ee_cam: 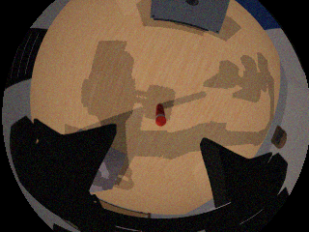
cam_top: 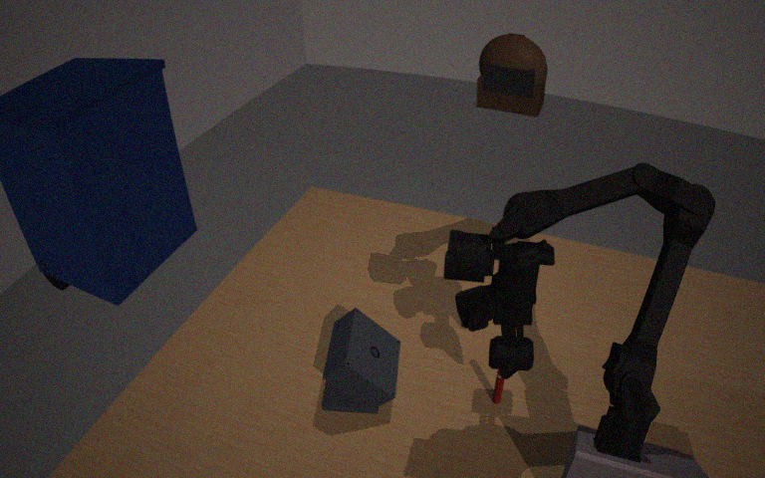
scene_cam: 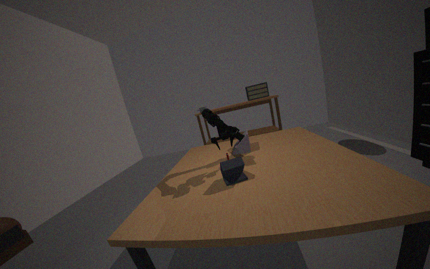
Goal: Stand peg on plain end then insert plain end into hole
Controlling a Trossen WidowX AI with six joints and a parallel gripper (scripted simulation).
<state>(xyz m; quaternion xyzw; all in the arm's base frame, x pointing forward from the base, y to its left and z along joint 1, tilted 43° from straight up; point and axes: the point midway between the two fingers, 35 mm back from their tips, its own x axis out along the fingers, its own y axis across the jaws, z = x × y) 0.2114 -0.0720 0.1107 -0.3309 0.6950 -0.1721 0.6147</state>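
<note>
The red peg (cam_top: 498,389) (scene_cam: 227,156) (ee_cam: 160,110) stands upright on the table (cam_top: 270,360) (scene_cam: 301,190) (ee_cam: 63,97), its white-banded end up. My gripper (cam_top: 508,373) (scene_cam: 225,147) (ee_cam: 160,136) is open and empty and points down above the peg. In the wrist view the peg's top shows between the two fingertips, slightly beyond the line joining them. In the top view a finger partly covers the peg's top. The grey sloped panel (cam_top: 384,368) (scene_cam: 232,170) (ee_cam: 169,12) stands apart from the peg. Its hole (cam_top: 375,352) (ee_cam: 192,2) is empty; the exterior view shows the panel's back.
The arm's base (cam_top: 632,459) (scene_cam: 242,146) stands on the table, on the peg's side away from the panel. A blue bin (cam_top: 101,168) and a brown domed object (cam_top: 513,73) are beyond the table. A wooden shelf (scene_cam: 234,106) stands behind the arm in the exterior view.
</note>
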